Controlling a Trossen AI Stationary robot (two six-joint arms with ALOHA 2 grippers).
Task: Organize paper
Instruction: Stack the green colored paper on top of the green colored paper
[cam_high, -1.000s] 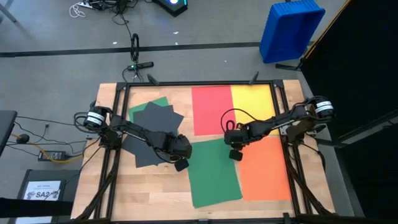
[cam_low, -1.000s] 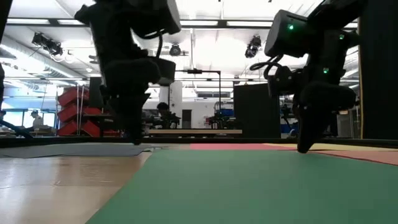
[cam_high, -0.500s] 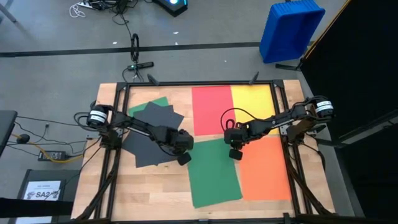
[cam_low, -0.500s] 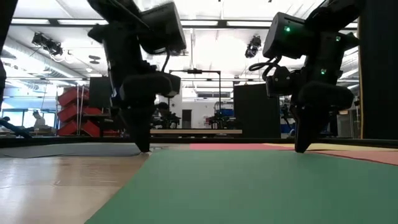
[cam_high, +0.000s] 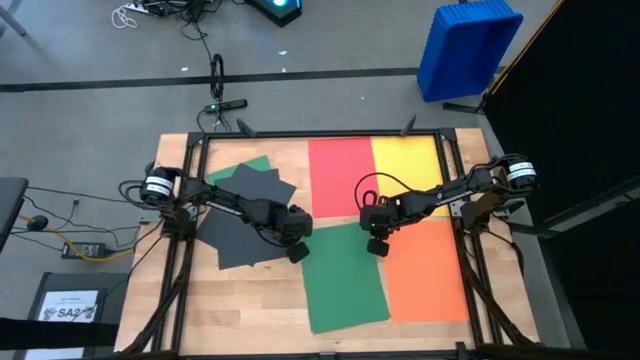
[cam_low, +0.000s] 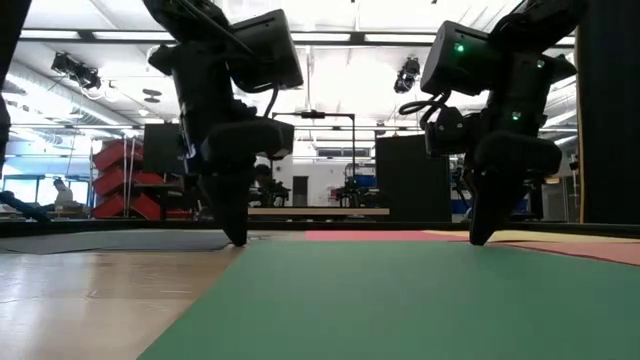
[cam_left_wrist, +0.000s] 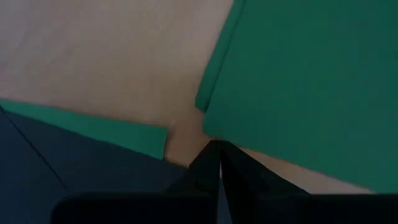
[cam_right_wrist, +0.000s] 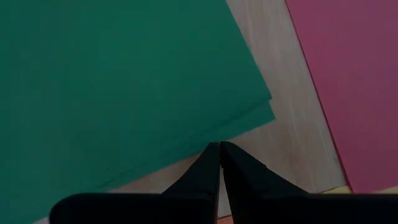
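High view: the left gripper was found at the far-left corner of the large green paper, with dark grey sheets just behind it. The right gripper was placed at that paper's far-right corner, the red sheet beyond and the orange sheet beside it.

Low view: both fingertips were seen down at the green surface.

Wrist views: both pairs of fingers were pressed together, nothing held; bare wooden table was seen between sheets.

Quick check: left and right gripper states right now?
Left gripper: shut, holding nothing, tips at the green paper's corner.
Right gripper: shut, holding nothing, tips at the same sheet's other far corner.
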